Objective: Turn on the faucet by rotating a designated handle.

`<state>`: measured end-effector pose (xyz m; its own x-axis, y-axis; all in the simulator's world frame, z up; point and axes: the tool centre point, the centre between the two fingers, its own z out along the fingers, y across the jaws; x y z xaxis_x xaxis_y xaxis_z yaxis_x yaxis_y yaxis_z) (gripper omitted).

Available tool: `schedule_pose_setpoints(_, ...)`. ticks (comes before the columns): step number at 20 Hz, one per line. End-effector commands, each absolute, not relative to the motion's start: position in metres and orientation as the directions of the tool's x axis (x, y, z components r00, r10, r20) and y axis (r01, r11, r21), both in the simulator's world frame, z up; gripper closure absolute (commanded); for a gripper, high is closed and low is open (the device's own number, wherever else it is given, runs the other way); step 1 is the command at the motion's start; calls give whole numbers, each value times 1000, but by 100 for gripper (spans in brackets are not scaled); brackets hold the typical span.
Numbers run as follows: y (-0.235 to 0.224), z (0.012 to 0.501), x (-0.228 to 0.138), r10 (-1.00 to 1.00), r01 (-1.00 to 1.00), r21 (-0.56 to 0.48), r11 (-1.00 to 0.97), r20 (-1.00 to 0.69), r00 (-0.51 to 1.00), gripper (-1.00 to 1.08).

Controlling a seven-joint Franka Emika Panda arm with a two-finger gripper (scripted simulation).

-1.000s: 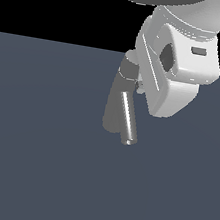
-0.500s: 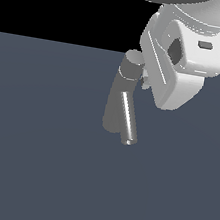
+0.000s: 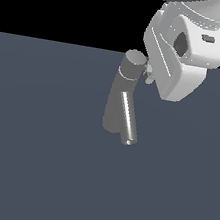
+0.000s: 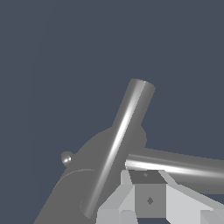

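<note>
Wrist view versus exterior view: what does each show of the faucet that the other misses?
Only the wrist view shows the handle as a thin rod running sideways, with a claw finger right under it. Only the exterior view shows the arm's white body and the faucet leaning on the dark floor. Both show the shiny slanted spout.

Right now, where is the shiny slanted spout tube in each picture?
Exterior view: the spout slants down the front of the faucet, ending near the floor toward the exterior view's right.
Wrist view: the spout is the long bright tube crossing the dark faucet body, just beyond the gripper.
Shared landmark: the spout's open round end.
</note>
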<state>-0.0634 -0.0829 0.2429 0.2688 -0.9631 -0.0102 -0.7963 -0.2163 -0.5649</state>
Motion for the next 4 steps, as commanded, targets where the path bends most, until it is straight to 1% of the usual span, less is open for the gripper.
schedule_pose_setpoints(1, -123, 242, -61, -980, -812, -560, -163, -2, 199, 108)
schedule_pose_setpoints(4, -128, 244, -57, -981, -813, -559, -161, -2, 195, 108)
